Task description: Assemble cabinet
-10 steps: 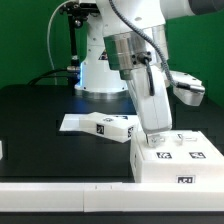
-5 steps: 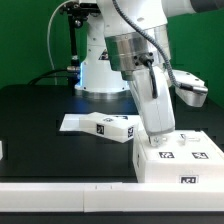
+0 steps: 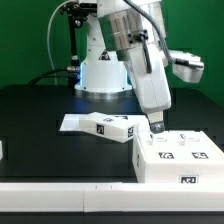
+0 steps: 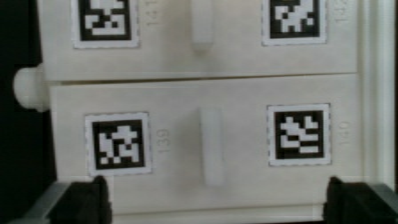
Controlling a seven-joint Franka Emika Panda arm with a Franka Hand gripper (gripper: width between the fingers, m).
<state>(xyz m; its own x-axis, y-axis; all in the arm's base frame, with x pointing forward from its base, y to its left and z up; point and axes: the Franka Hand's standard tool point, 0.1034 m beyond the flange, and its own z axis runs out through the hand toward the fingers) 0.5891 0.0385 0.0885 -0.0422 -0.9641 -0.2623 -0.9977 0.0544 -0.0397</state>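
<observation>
The cabinet [image 3: 181, 157] is a white box with black-and-white tags on top, at the front on the exterior view's right. My gripper [image 3: 157, 126] hangs just above its far left corner, fingers pointing down. In the wrist view the cabinet's tagged white panels [image 4: 205, 100] fill the picture, and the gripper [image 4: 217, 205] stands open with its dark fingers [image 4: 80, 203] wide apart over the white surface. Nothing is held between them. A low white tagged block [image 3: 112, 126] lies on the black table left of the cabinet.
A flat white sheet [image 3: 72, 122] sticks out from under the tagged block's left side. The white robot base [image 3: 102, 72] stands at the back. A white ledge [image 3: 60, 195] runs along the table's front edge. A grey clamp-like part [image 3: 188, 68] is at the back right.
The arm has risen a little, lifting the gripper slightly off the cabinet's top. The cabinet has shifted slightly right, and the tagged block has not moved.
</observation>
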